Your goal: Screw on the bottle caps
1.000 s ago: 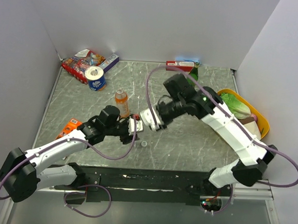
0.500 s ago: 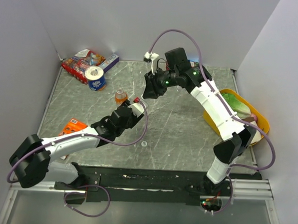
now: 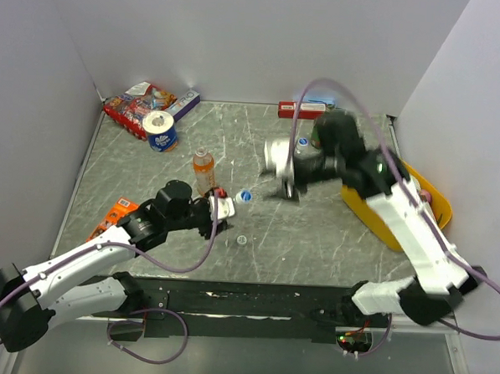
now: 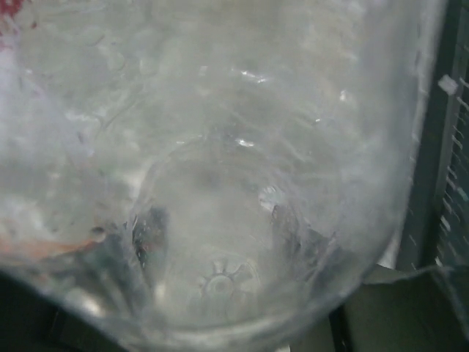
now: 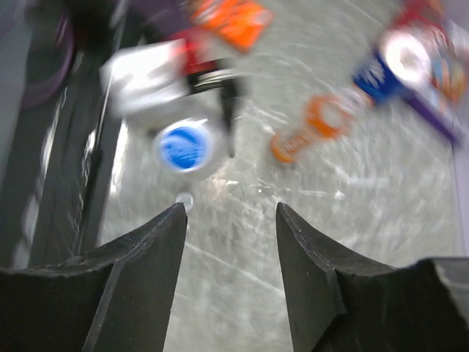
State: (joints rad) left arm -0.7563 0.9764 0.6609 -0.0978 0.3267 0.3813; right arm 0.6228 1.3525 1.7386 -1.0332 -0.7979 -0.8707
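Tape roll (image 3: 160,130) behind-L of bottle (image 3: 204,169)

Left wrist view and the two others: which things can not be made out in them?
- Left wrist view: a clear bottle fills the frame and hides the left gripper's fingers, so open or shut is unknown.
- Top view: the right gripper is smeared by motion blur.
- Right wrist view: blur hides whether the orange bottle has a cap.
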